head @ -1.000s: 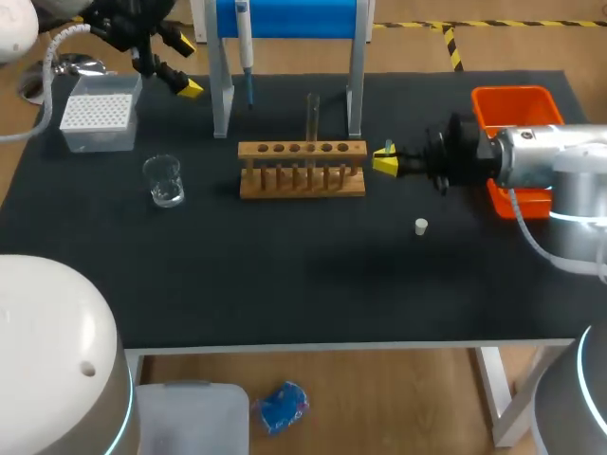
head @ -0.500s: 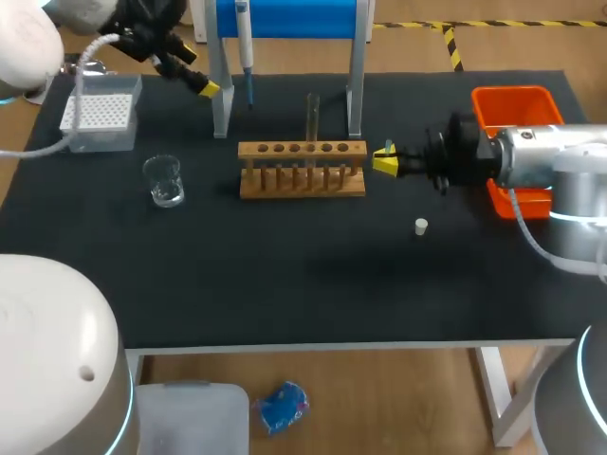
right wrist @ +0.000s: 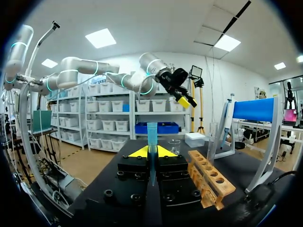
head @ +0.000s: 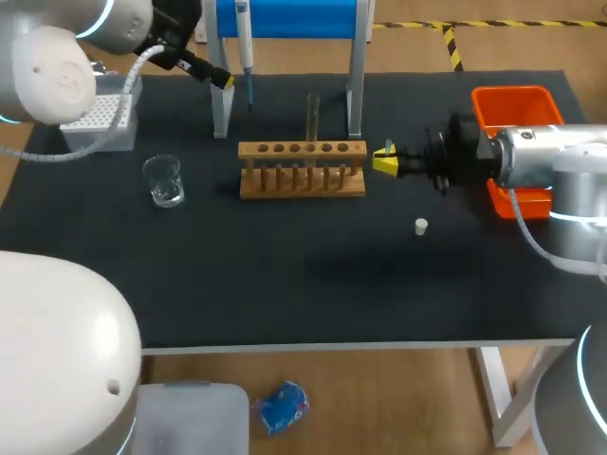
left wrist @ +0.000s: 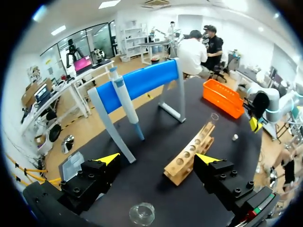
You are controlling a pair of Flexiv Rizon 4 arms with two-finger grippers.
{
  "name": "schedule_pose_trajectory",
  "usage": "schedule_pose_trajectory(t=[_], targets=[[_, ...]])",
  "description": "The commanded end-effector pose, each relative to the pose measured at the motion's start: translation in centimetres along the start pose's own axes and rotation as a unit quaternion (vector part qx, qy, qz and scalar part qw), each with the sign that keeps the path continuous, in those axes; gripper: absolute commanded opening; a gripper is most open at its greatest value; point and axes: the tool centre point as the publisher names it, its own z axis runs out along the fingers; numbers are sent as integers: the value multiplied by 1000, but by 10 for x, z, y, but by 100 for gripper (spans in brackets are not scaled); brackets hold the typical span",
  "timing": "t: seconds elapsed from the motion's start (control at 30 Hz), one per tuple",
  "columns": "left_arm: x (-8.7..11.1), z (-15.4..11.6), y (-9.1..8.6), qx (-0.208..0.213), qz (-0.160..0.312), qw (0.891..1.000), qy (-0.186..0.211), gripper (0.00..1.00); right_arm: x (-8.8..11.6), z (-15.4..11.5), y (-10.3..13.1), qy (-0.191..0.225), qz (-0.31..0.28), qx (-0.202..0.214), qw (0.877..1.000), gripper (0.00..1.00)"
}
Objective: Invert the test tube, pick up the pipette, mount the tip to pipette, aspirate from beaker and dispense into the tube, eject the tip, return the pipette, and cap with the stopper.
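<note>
My left hand (left wrist: 156,158) hovers, fingers spread wide, facing the pipette (left wrist: 124,101), which hangs upright in the blue stand (left wrist: 142,82) at the back of the table (head: 285,275). I judge the spread is meant to take its barrel. My right hand (right wrist: 151,152), just beside the wooden rack (head: 302,169), pinches a blue pipette tip (right wrist: 151,135) with its wide end outward, probably for mounting. The test tube (head: 312,116) stands in the rack. The beaker (head: 163,180) and the stopper (head: 421,226) sit on the table.
</note>
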Motion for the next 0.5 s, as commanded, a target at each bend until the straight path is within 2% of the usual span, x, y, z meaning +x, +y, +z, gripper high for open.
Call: schedule_pose_trajectory(t=[0.03,0.33,0.37,0.5], targets=[[2,2,-6,-10,-1,1000,-19,100,1,0,0,-2,0,1,1000,0],[2,2,-6,-10,-1,1000,-19,100,1,0,0,-2,0,1,1000,0],[2,8,-8,-19,-21,999,-32,100,1,0,0,-2,0,1,1000,0],[9,28,-10,-13,-47,997,-64,100,1,0,0,-2,0,1,1000,0]])
